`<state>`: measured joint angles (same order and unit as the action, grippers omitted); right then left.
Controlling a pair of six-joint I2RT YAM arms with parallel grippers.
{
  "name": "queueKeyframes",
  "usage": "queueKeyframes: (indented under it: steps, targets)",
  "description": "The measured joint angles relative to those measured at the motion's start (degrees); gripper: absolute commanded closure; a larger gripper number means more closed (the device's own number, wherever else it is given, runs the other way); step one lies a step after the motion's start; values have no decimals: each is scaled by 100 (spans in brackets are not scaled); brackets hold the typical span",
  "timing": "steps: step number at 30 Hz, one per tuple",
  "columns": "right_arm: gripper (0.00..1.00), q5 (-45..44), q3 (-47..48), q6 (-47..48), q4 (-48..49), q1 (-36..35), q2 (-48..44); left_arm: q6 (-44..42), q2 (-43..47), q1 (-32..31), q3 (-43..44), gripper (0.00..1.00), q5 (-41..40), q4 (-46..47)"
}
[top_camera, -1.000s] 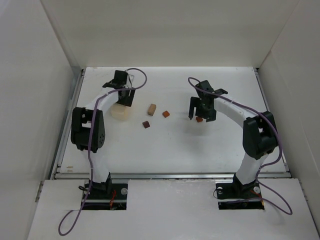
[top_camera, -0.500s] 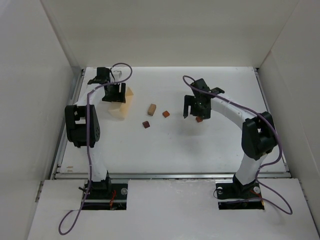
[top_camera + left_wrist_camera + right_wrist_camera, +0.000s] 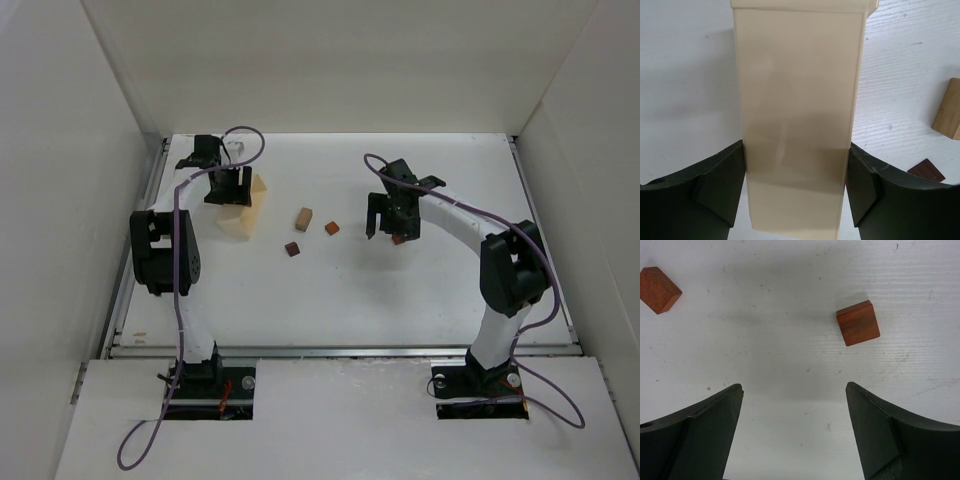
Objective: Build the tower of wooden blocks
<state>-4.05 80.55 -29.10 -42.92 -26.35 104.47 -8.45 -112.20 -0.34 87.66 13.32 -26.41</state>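
Gripping a pale rectangular plastic tray (image 3: 797,100) in its jaws, the left gripper (image 3: 796,185) hangs at the white table's (image 3: 340,300) far left. The right gripper (image 3: 792,405) hangs with jaws open, a reddish-orange wooden cube (image 3: 858,323) just ahead. A light tan oblong wooden block (image 3: 303,218), a second reddish-orange cube (image 3: 332,228) and a dark brown cube (image 3: 292,249) lie apart between the arms.

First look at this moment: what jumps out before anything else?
The left gripper is clamped on the pale tray, holding it tilted at the table's far left. The right gripper hangs open close to a reddish-orange cube. The tan oblong, a second reddish-orange cube and a dark brown cube lie loose and unstacked mid-table.
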Motion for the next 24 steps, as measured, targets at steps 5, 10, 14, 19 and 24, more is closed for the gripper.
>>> queueKeyframes:
  steps: [5, 10, 14, 19, 24]
  targets:
    - [11, 0, 11, 11, 2, 0, 9, -7, -7, 192, 0, 66, 763, -136]
    - [11, 0, 11, 46, 2, 0, 15, -175, -186, 538, 26, 66, 2190, -476]
    - [11, -2, 9, 66, 2, 0, 15, -243, -463, 767, 74, 56, 3161, -752]
    - [11, 0, 9, 79, 2, 0, 15, -184, -769, 1049, 177, 39, 3779, -938]
    - [11, 0, 9, 83, 2, 0, 15, -44, -817, 1239, 177, 28, 3818, -1038]
